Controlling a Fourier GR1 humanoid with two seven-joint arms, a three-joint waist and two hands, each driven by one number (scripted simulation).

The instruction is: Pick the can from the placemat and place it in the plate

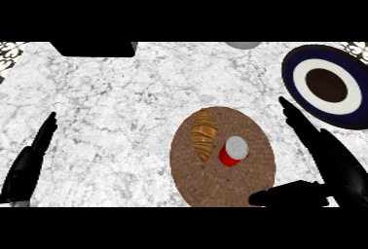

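A red can [233, 151] with a silver top stands on the round brown placemat [223, 182], right of a croissant [204, 133]. The plate [354, 99], dark blue with a white ring and a dark centre, lies at the far right. My right hand [323, 155] is open just right of the placemat, fingers stretched toward the plate and thumb [287, 195] over the mat's lower right edge; it does not touch the can. My left hand [28, 163] rests open at the left edge, fingers up.
A black block [95, 48] sits at the back left of the marble counter [115, 107]. A grey round object [243, 44] shows at the back edge, mostly cut off.
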